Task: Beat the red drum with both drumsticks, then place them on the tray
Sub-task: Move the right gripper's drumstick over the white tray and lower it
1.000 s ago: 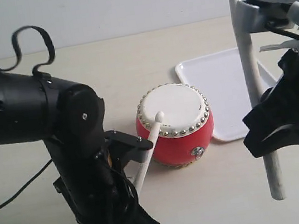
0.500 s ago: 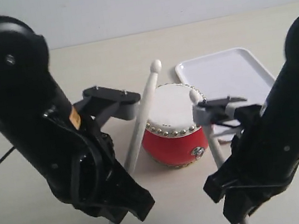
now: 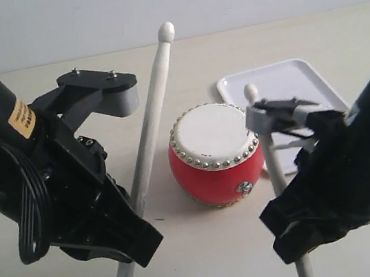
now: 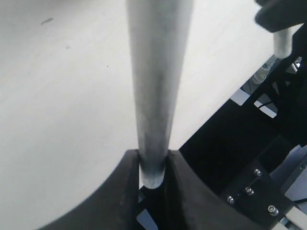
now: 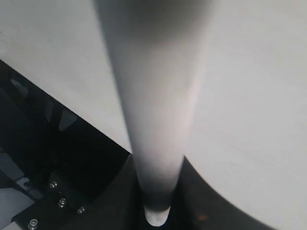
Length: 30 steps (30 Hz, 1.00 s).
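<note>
The red drum [image 3: 216,155] with its white studded top stands in the middle of the table. My left gripper [image 3: 133,219] is shut on the lower part of one drumstick [image 3: 150,126]. That stick slants up, its rounded tip high above and left of the drum. In the left wrist view the stick [image 4: 157,86] is pinched between the left gripper's [image 4: 153,168] dark jaws. My right gripper [image 3: 289,229] is shut on the other drumstick [image 3: 265,142], whose tip stands just above the drum's right rim. The right wrist view shows this stick [image 5: 156,96] clamped in the right gripper [image 5: 157,203].
The white tray [image 3: 302,82] lies behind and to the right of the drum, partly hidden by the right arm. Both black arms fill the front corners of the exterior view.
The left drumstick has swung up off the drum head until its tip is high. The right drumstick came down from upright to the drum, then lifted slightly.
</note>
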### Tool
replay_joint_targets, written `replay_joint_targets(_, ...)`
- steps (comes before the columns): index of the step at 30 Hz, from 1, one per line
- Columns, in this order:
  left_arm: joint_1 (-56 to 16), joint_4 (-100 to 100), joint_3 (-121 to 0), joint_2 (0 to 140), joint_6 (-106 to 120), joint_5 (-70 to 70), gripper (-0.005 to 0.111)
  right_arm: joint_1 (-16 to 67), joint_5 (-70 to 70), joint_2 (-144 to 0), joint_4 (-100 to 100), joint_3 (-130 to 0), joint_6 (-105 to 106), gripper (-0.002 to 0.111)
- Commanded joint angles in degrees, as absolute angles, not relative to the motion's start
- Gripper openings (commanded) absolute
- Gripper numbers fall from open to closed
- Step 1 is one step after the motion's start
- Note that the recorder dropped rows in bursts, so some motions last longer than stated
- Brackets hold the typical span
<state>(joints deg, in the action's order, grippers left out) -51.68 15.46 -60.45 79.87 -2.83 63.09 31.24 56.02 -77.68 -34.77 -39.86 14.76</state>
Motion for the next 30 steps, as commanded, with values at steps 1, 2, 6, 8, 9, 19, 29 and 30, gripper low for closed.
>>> replay_joint_targets(1, -51.9, 15.78, -60.86, 79.44, -3.27, 61.17, 0.0, 31.23, 58.38, -64.75, -21.25, -41.67, 2.84, 0.0)
replay_joint_targets(2, -51.9, 15.78, -60.86, 79.19, -3.27, 61.17, 0.0, 31.23, 60.34, -63.58, -17.18, -42.67, 0.0, 0.0)
replay_joint_targets(6, -51.9, 16.07, -60.86, 77.37, -3.27, 61.17, 0.0, 31.23, 69.86, -63.6, -1.39, -49.7, -7.21, 0.0)
replay_joint_targets(8, -51.9, 16.07, -60.86, 76.14, -3.27, 61.17, 0.0, 31.23, 69.96, -65.97, 1.51, -53.85, -7.01, 0.0)
replay_joint_targets(9, -51.9, 16.07, -60.86, 75.45, -3.16, 61.17, 0.0, 31.15, 69.96, -67.8, 2.13, -55.88, -6.22, 0.0)
replay_joint_targets(19, -51.9, 16.76, -60.86, 67.94, -3.5, 61.9, 0.0, 16.94, 69.96, -96.55, 2.33, -74.93, 2.44, 0.0)
replay_joint_targets(29, -51.9, 18.89, -60.86, 64.8, -6.46, 63.24, 0.0, 10.2, 69.96, -112.14, -1.93, -82.81, 6.16, 0.0)
replay_joint_targets(30, -51.9, 19.22, -60.86, 64.8, -6.46, 63.36, 0.0, 10.06, 69.96, -113.02, -1.93, -82.96, 6.16, 0.0)
